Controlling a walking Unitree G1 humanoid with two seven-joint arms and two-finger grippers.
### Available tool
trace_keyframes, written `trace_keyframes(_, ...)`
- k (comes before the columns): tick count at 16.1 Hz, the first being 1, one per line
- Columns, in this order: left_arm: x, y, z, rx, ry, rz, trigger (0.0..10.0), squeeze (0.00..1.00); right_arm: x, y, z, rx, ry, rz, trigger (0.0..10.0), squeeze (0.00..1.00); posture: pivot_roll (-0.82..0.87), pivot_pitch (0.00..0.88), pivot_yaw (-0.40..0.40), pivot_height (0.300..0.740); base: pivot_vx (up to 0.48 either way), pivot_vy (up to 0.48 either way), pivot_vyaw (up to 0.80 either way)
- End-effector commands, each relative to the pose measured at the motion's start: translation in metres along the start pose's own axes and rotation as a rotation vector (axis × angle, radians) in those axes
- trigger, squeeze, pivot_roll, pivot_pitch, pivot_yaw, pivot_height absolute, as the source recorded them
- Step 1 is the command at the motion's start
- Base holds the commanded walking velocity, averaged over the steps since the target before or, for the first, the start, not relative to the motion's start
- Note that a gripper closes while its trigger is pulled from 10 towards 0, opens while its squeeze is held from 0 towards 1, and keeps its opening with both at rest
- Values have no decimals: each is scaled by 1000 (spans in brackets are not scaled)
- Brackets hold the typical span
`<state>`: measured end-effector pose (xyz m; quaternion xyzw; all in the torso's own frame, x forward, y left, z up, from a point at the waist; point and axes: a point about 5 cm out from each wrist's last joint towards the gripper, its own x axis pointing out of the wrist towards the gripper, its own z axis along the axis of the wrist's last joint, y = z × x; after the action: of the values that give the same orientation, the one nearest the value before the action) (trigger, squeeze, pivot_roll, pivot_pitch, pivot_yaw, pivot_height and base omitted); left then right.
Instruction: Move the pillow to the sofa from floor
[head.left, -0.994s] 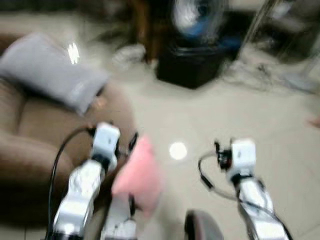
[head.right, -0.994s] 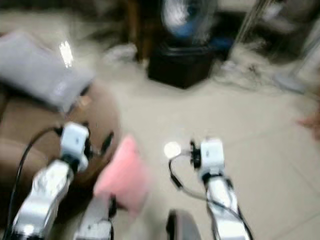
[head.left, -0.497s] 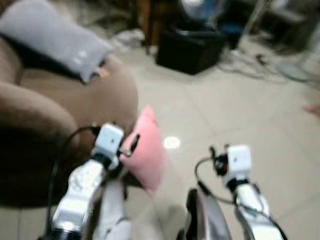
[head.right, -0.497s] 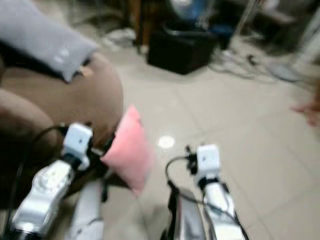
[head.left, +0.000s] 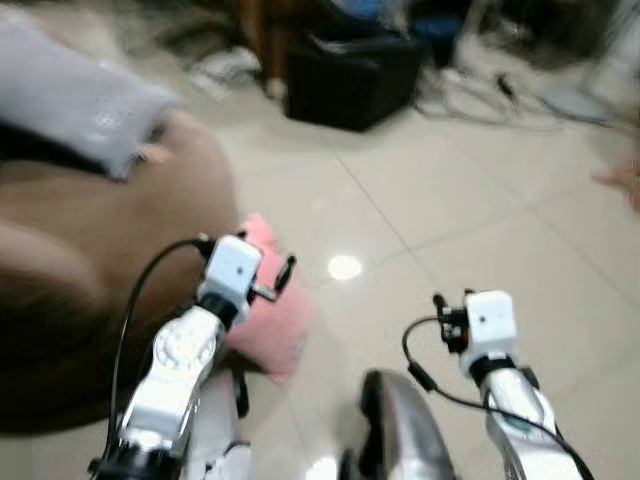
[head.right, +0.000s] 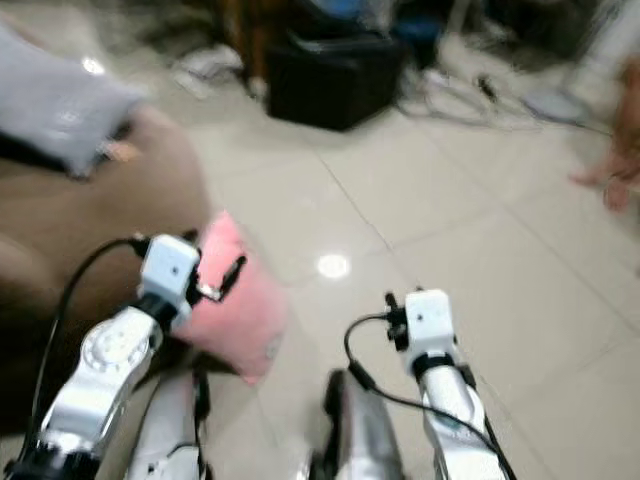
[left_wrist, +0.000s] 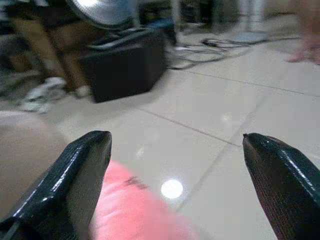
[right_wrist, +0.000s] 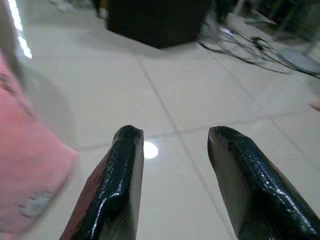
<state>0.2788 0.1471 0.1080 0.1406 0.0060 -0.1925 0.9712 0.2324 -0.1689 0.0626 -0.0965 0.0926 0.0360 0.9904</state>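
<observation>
two grippers hang open and hold nothing: left gripper (left_wrist: 175, 185) just above the pink pillow (head.left: 270, 315), which rests against the brown sofa (head.left: 90, 260); right gripper (right_wrist: 175, 185) over floor (head.left: 470, 200).

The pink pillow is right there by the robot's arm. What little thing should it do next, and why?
Probably lower the left gripper a little onto the pink pillow and close on it. Its fingers are spread wide with the pillow just below them, not pinched yet. The pillow leans on the floor beside the brown sofa, so it needs a grip before it can be lifted there.
</observation>
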Motion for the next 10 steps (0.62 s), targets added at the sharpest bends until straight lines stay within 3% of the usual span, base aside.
trace_keyframes(1,0,1,-6,11,26,2,10000,0,0,3,1,-4,2,14,10000,0,54,103,-102,546,0,0,0)
trace_keyframes(2,1,0,-6,-2,22,-2,10000,0,0,4,2,0,-2,20,10000,0,52,106,-103,546,0,0,0)
trace_keyframes(5,1,-1,-4,-4,13,-11,10000,0,0,2,0,0,17,15,10000,0,52,106,-103,546,301,0,-729)
trace_keyframes(8,2,3,-5,-7,18,12,10000,0,2,1,0,-21,17,9,10000,0,52,106,-103,546,319,0,0)
trace_keyframes(9,2,5,-5,-13,18,22,10000,0,3,3,-1,-101,24,35,10000,0,58,109,-97,546,307,0,0)
trace_keyframes(10,1,5,-5,-13,18,23,10000,0,3,4,-2,-125,35,45,10000,0,58,109,-97,546,311,0,0)
